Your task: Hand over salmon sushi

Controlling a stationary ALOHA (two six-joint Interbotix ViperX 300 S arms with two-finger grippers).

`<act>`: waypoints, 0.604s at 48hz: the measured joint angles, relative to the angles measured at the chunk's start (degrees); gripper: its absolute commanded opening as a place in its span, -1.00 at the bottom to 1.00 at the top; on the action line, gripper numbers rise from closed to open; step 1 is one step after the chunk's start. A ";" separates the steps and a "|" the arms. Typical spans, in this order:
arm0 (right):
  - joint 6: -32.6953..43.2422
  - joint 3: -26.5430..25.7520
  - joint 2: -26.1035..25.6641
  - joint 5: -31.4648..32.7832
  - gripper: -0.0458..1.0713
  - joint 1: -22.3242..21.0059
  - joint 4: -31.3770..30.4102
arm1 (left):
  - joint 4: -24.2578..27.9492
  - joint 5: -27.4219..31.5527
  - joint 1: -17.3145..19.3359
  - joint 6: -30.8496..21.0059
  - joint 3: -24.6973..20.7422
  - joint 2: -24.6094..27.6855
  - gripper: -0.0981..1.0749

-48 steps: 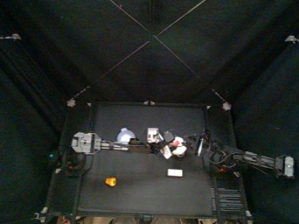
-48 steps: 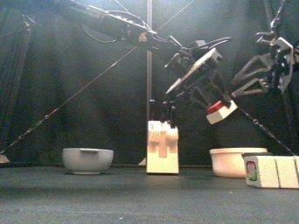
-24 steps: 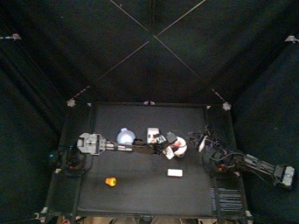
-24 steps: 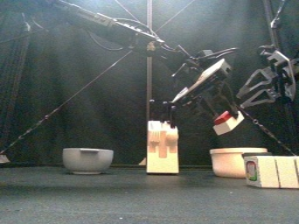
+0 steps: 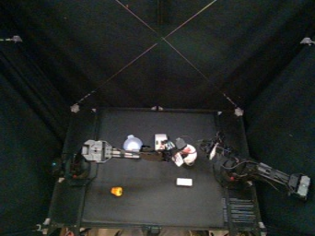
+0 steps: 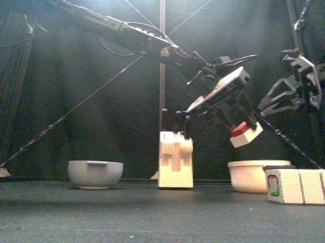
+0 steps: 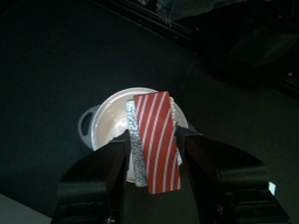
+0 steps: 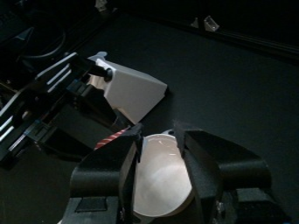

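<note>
The salmon sushi [image 6: 241, 134], red-striped on top and white underneath, hangs in the air above the table between my two grippers. My left gripper [image 6: 203, 100] reaches across from the left. In the left wrist view its jaws [image 7: 155, 138] are shut on the sushi [image 7: 158, 131], above the round white dish [image 7: 107, 118]. My right gripper [image 6: 260, 114] comes in from the right. In the right wrist view its jaws [image 8: 163, 140] are open, with the sushi outside them. From above, the sushi [image 5: 186, 157] sits right of the table's centre.
A grey bowl [image 6: 95, 173] stands at the left, a white upright block [image 6: 176, 159] in the middle and the white dish [image 6: 258, 174] at the right. Boxes [image 6: 295, 185] are at the front right. A yellow-orange piece [image 5: 117, 192] and a white block [image 5: 183, 182] lie near the front.
The sushi and both grippers have drifted slightly down and to the right in the front view. The right arm's elbow has swung toward the table's front.
</note>
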 measured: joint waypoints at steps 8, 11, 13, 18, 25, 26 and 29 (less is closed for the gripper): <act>-0.26 0.00 -0.53 -0.53 0.40 1.14 -0.62 | 0.00 2.02 -1.05 2.37 0.00 -1.67 0.17; -0.35 0.00 -0.70 -1.41 0.40 2.55 -1.32 | 0.00 3.16 -2.20 3.60 0.00 -2.81 0.17; -0.35 -0.09 -0.70 -2.20 0.40 3.96 -2.11 | 0.00 4.04 -2.72 4.22 0.00 -3.60 0.17; -0.53 -0.35 -0.79 -5.63 0.41 9.14 -4.83 | 0.00 6.33 -4.31 5.45 -0.09 -5.19 0.17; -0.44 -0.79 -0.44 -11.78 0.42 17.58 -11.87 | -0.09 7.73 -6.86 5.98 -0.09 -6.77 0.17; -0.26 -0.88 -0.26 -12.74 0.42 18.90 -13.01 | -0.09 7.82 -7.12 5.98 0.00 -6.94 0.17; -0.18 -0.97 0.18 -16.00 0.42 22.32 -16.61 | -0.18 7.91 -7.56 5.98 0.00 -7.56 0.17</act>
